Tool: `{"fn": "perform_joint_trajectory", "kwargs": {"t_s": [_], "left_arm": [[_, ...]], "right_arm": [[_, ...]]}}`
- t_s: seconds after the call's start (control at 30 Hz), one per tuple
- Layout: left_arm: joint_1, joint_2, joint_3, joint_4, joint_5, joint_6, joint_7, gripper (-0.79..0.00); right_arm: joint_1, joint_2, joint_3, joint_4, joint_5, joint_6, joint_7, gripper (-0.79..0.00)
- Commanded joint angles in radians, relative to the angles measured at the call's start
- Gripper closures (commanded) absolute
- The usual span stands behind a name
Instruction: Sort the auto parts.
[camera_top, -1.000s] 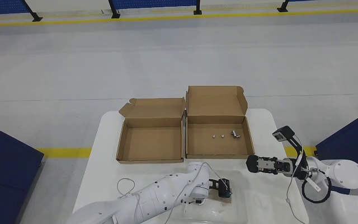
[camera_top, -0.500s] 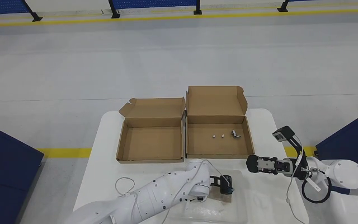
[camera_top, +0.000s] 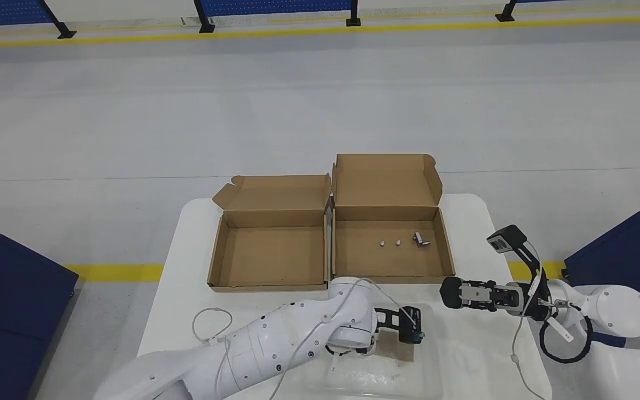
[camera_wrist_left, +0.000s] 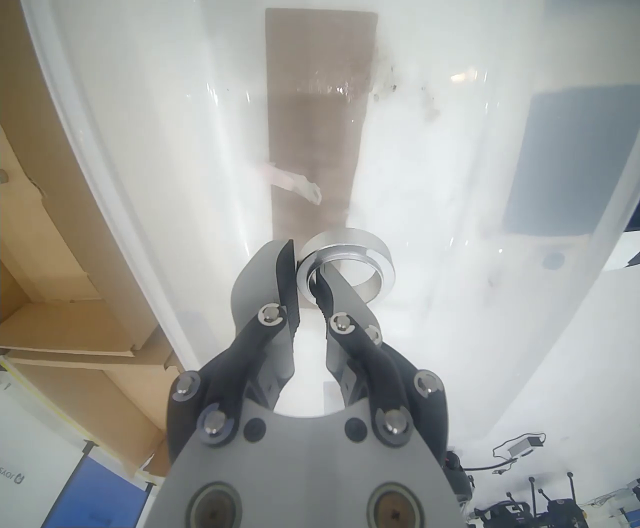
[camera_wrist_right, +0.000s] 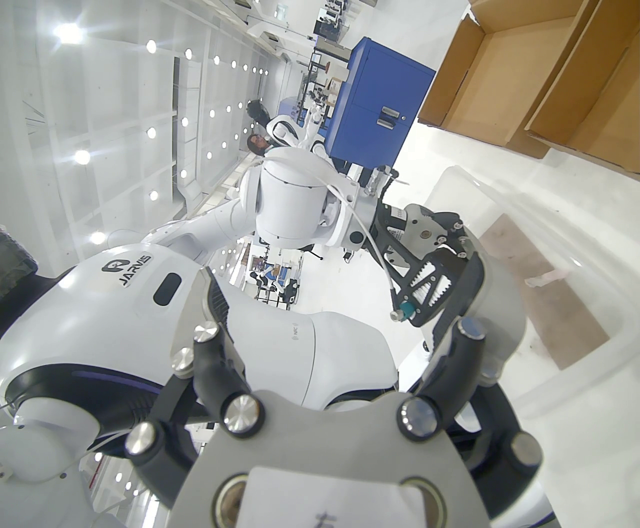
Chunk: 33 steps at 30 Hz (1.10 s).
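Late stage, I'd say: three small parts (camera_top: 400, 241) lie in the right box (camera_top: 350, 262), left gripper (camera_wrist_left: 307, 280) is clamped on a metal ring (camera_wrist_left: 345, 237) over the clear bin (camera_wrist_left: 75, 150) at the counter's (camera_top: 190, 260) near edge, box drop pending; right gripper (camera_top: 446, 293) sits spread apart, holding nothing, right of the bin.

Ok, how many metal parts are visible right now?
4. Three small parts lie in the right-hand cardboard box; a metal ring is pinched in the left gripper over the clear bin. No more show in the bin.
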Motion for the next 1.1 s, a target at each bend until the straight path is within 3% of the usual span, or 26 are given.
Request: {"fn": "perform_joint_trajectory", "kwargs": {"t_s": [0.0,0.13,0.2,0.3,0.53,0.73,0.87,1.07], "left_arm": [[0.000,0.000,0.000,0.000,0.000,0.000,0.000,0.000],[0.003,0.000,-0.003,-0.001,-0.002,0.003,0.012,0.000],[0.020,0.011,-0.032,0.003,-0.009,-0.006,0.095,0.000],[0.050,0.051,-0.109,0.012,-0.002,-0.062,0.220,0.000],[0.167,0.152,-0.313,-0.093,0.018,-0.217,0.447,0.000],[0.268,0.213,-0.445,-0.144,0.055,-0.354,0.590,0.000],[0.310,0.236,-0.510,-0.171,0.075,-0.402,0.684,0.000],[0.310,0.236,-0.510,-0.171,0.075,-0.402,0.684,0.000]], "right_arm": [[0.000,0.000,0.000,0.000,0.000,0.000,0.000,-0.785],[0.000,0.000,0.000,0.000,0.000,0.000,0.000,-0.785],[0.000,0.000,0.000,0.000,0.000,0.000,0.000,-0.785],[0.000,0.000,0.000,0.000,0.000,0.000,0.000,-0.785],[0.000,0.000,0.000,0.000,0.000,0.000,0.000,-0.785],[0.000,0.000,0.000,0.000,0.000,0.000,0.000,-0.785],[0.000,0.000,0.000,0.000,0.000,0.000,0.000,-0.785],[0.000,0.000,0.000,0.000,0.000,0.000,0.000,-0.785]]}}
